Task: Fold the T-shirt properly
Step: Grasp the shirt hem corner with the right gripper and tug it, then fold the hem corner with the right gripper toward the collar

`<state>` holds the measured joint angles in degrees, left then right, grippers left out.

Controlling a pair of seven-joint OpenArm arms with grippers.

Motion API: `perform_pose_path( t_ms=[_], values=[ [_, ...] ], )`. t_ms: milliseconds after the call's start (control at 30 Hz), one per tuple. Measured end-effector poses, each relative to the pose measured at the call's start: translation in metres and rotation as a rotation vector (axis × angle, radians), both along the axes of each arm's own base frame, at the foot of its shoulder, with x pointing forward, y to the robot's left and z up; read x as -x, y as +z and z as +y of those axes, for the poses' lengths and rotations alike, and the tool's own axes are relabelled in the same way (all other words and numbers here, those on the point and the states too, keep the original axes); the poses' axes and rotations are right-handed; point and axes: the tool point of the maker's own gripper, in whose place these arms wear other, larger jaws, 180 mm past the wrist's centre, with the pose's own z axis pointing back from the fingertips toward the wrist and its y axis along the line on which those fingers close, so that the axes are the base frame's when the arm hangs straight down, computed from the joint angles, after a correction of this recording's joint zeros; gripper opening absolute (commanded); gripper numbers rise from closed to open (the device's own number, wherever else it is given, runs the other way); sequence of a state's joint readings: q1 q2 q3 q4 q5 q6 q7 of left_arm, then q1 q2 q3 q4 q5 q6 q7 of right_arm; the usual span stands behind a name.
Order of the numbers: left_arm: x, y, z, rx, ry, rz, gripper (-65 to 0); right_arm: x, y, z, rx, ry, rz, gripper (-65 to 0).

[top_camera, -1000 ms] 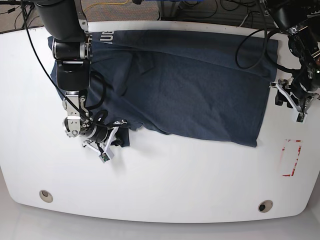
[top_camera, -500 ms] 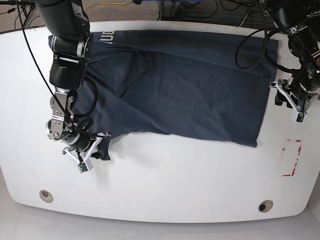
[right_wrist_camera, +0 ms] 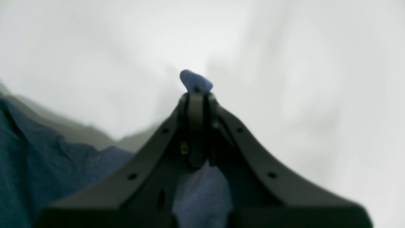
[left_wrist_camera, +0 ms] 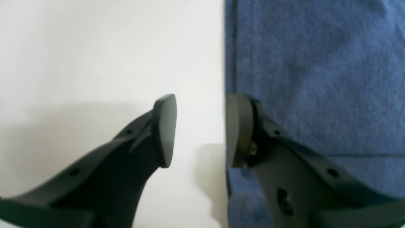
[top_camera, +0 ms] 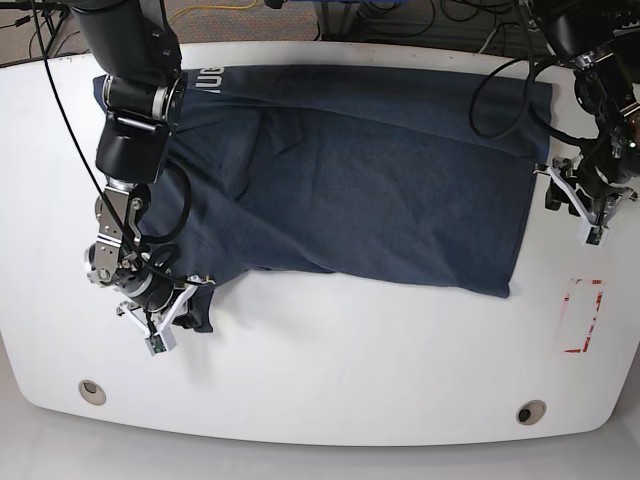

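Note:
The dark navy T-shirt (top_camera: 380,170) lies spread across the back of the white table (top_camera: 330,360), with white lettering (top_camera: 210,75) near its far left corner. In the base view my right gripper (top_camera: 185,305) is at the shirt's front left corner, shut on a fold of fabric. The right wrist view shows a blue tip of T-shirt (right_wrist_camera: 196,79) poking past the closed right gripper (right_wrist_camera: 196,95). My left gripper (top_camera: 552,190) is open at the shirt's right edge. In the left wrist view, that left gripper (left_wrist_camera: 201,129) has one finger over the table and one over the T-shirt (left_wrist_camera: 316,63).
A red rectangular marking (top_camera: 583,315) is on the table at the front right. Two round holes (top_camera: 92,391) (top_camera: 531,412) sit near the front edge. Cables run along the back edge and over the shirt's far right corner (top_camera: 500,90).
My right gripper has dragged the shirt's front left corner further left and a little toward the front edge. The left arm has shifted slightly to the left.

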<state>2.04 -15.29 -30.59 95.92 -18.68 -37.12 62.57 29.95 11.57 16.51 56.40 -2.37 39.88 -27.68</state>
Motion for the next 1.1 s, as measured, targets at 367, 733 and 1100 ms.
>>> perform_pose_path(
  t_ms=[367, 733, 1100],
  values=[
    [0.002, -0.002, -0.003, 0.004, -0.008, 0.004, -41.5, -0.016, 0.023, -0.001, 0.003, 0.001, -0.049, -42.5],
    [0.003, -0.004, -0.004, 0.005, -0.012, 0.010, -41.5, -0.007, 0.028, -0.007, 0.055, -0.002, -0.038, -16.2],
    [-0.001, -0.001, -0.005, 0.007, -0.015, -0.003, -41.5, 0.077, 0.020, -0.048, 0.274, -0.058, 0.052, -16.2]
  ],
)
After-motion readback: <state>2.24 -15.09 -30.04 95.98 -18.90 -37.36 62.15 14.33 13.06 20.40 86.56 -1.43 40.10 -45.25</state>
